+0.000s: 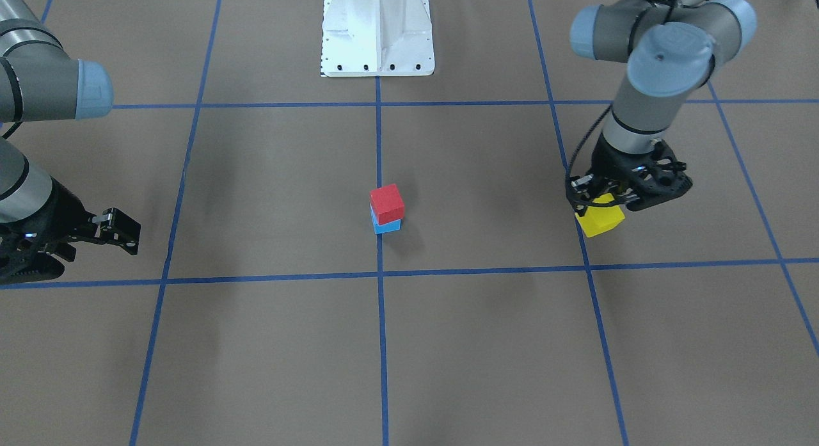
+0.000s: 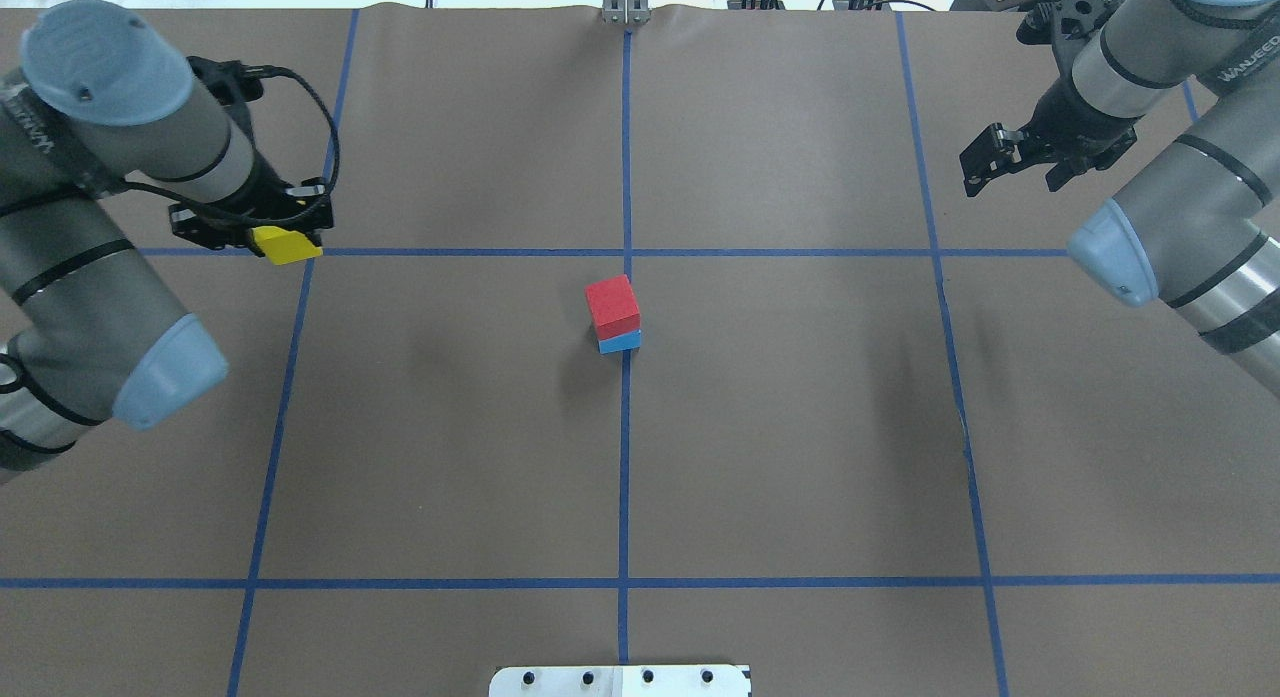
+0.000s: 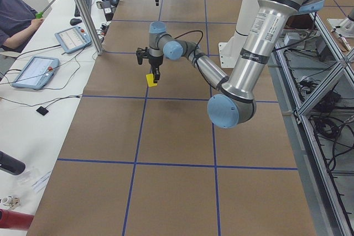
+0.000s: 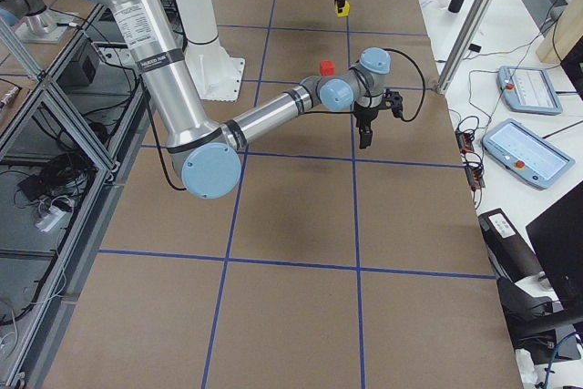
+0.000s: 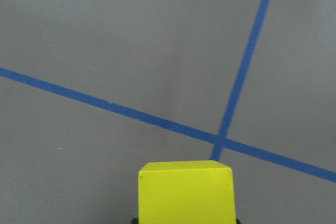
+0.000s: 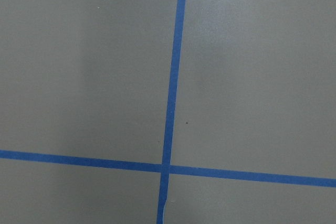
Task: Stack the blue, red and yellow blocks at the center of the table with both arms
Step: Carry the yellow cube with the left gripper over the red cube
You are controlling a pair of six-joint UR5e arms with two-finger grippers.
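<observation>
Two blocks sit stacked at the middle of the table, the red block (image 1: 387,203) on the blue block (image 1: 386,226), not quite lined up.

In the front view my left gripper (image 1: 601,206) is pinched on the yellow block (image 1: 601,222). The block looks lifted and is well apart from the stack. It is held by its top part, so I think it might slip.

From overhead, my right gripper (image 2: 1015,172) is spread wide at the far right and holds nothing.

If I bump red or set yellow down crooked, the stack could fall.

I see no boxes or bowls in any view.
</observation>
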